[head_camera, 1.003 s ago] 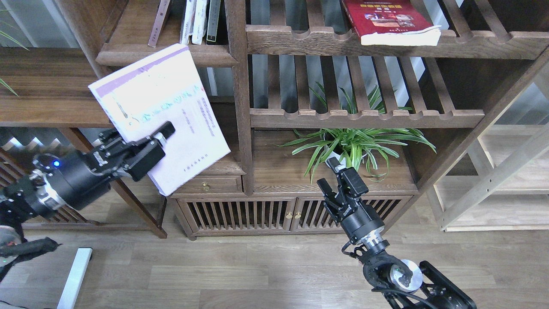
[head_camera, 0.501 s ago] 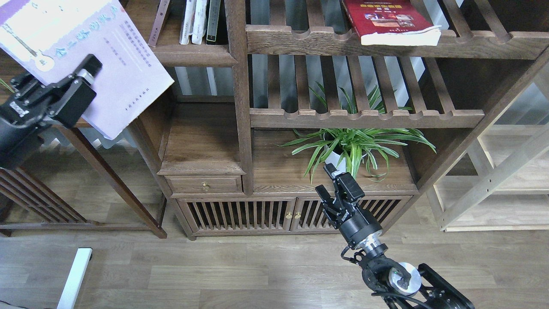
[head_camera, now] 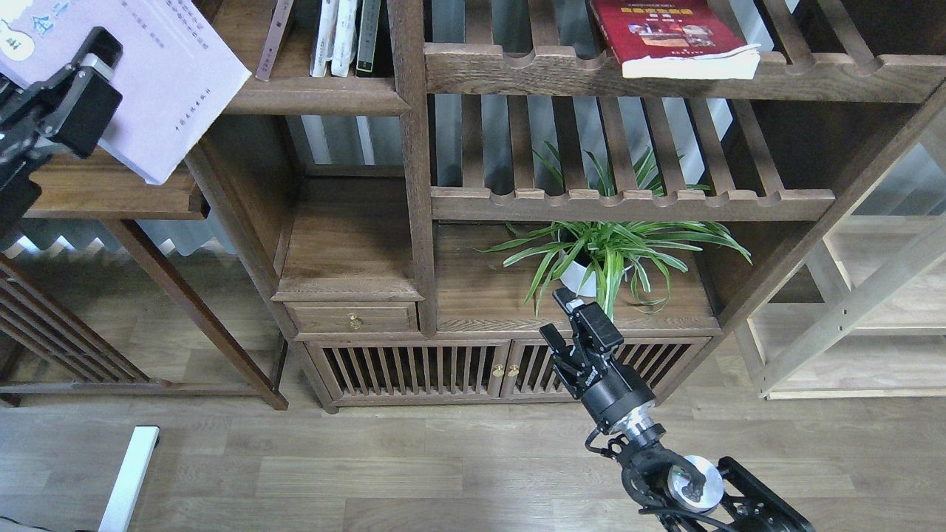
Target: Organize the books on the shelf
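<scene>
My left gripper (head_camera: 97, 58) is at the top left corner, shut on the white book with the lavender band (head_camera: 159, 81). It holds the book tilted, left of the solid dark-brown shelf (head_camera: 318, 97); the book's upper part is cut off by the frame. A thin dull-maroon book (head_camera: 276, 37) leans on that shelf beside several upright books (head_camera: 344, 35). The red book with yellow title (head_camera: 669, 33) lies flat on a slatted shelf at the upper right. My right gripper (head_camera: 557, 316) is open and empty, low in front of the cabinet.
A potted spider plant (head_camera: 610, 251) stands on the cabinet top just behind my right gripper. A vertical post (head_camera: 414, 162) divides the bookcase. A side table's top (head_camera: 111, 193) lies under the held book. A light wooden rack (head_camera: 850, 310) stands at the right.
My left arm has carried the white book up and to the left, from in front of the lower compartment to the top left corner. My right gripper has drifted slightly down and left.
</scene>
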{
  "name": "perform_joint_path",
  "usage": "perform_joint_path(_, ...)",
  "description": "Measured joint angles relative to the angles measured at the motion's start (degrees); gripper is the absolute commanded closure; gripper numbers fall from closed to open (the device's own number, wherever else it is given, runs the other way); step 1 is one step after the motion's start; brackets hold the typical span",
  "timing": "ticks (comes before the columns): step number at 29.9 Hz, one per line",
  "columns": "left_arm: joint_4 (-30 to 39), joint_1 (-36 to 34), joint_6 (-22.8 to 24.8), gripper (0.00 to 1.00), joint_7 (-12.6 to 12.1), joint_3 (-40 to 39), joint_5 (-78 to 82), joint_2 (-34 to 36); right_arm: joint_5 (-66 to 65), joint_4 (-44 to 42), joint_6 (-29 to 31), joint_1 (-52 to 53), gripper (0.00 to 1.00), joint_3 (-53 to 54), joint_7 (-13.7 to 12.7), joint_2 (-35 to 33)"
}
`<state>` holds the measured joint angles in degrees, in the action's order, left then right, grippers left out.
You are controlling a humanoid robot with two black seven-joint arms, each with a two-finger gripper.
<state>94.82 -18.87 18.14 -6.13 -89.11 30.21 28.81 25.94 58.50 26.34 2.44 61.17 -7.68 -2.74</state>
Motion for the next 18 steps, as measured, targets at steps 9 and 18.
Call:
perform_joint_path(9,-5.9,-9.1,-6.7,0.98,0.0,5.6,1.8,-0.2,0.0,0.0,0.3,-0.5,0.07,0.0,0.0,0.0)
perform_joint_path(18,-10.1,-15.6,-13.2,0.98,0.1,10.9,1.9,-0.5,0.0,0.0,1.4,-1.2,0.07,0.4,0.0,-0.3)
